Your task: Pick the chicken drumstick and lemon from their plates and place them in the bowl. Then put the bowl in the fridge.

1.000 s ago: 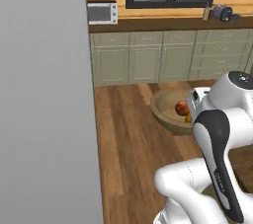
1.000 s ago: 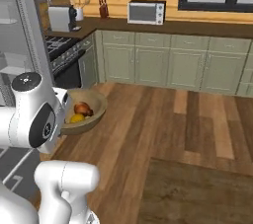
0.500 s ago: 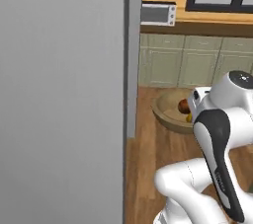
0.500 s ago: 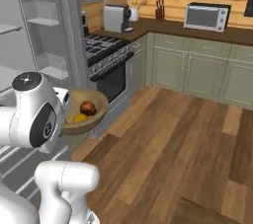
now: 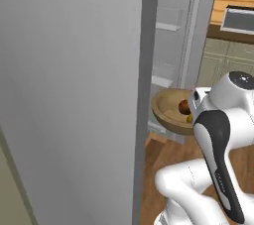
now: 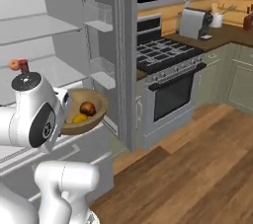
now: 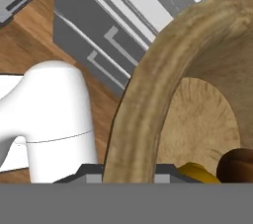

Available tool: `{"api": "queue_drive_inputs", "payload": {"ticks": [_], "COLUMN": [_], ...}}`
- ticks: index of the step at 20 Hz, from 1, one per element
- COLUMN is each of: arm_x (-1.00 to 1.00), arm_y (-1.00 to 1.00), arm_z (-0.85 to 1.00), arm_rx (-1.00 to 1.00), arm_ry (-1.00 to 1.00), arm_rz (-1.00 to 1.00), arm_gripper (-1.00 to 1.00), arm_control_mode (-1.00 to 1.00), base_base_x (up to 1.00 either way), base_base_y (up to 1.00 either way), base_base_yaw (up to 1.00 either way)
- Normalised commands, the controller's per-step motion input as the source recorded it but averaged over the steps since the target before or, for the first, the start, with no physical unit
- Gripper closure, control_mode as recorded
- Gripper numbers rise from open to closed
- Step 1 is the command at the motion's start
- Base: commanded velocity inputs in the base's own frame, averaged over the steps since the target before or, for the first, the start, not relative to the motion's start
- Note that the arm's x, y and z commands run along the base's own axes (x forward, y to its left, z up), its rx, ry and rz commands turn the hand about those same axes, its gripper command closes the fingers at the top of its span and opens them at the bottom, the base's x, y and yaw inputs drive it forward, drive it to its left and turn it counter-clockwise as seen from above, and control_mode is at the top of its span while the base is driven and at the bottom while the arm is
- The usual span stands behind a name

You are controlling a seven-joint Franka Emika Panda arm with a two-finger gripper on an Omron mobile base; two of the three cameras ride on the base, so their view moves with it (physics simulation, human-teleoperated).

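My gripper (image 7: 129,172) is shut on the near rim of the wooden bowl (image 7: 143,104), one finger on each side of the wall. The bowl (image 6: 94,100) hangs level in front of the open fridge (image 6: 44,25), just above its lower drawers (image 7: 99,25). Inside the bowl lie the reddish-brown chicken drumstick (image 6: 88,108) and the yellow lemon (image 6: 80,118). From the left base view the bowl (image 5: 166,112) sits beside the arm, with the drumstick (image 5: 183,106) peeking out. The lemon (image 7: 197,172) and drumstick (image 7: 237,166) show at the hand view's lower edge. The plates are out of view.
The fridge's grey door (image 5: 69,70) stands open close on the left of the arm. A small orange-red fruit (image 6: 17,64) rests on a fridge shelf. A stove (image 6: 168,53) and a toaster (image 6: 192,22) are to the right, over wooden floor (image 6: 197,168).
The whole picture has swung as the base turned toward the fridge, so the open fridge interior now faces the arm. The bowl stays held in the gripper with both foods inside.
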Motion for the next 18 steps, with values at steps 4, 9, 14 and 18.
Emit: {"api": "queue_drive_inputs", "payload": {"ticks": [4, 9, 14, 18], "arm_x": [0.00, 0.00, 0.00, 0.00], "arm_y": [0.00, 0.00, 0.00, 0.00], "arm_z": [0.00, 0.00, 0.00, 0.00], "arm_rx": [0.00, 0.00, 0.00, 0.00], "arm_ry": [0.00, 0.00, 0.00, 0.00], "arm_rz": [0.00, 0.00, 0.00, 0.00], "arm_gripper": [1.00, 1.00, 1.00, 1.00], "arm_control_mode": [1.00, 1.00, 1.00, 1.00], "base_base_x": [0.52, 0.33, 0.33, 0.23], "base_base_y": [0.00, -0.01, -0.19, -0.36], "base_base_yaw": [0.60, 0.62, 0.61, 0.42]}}
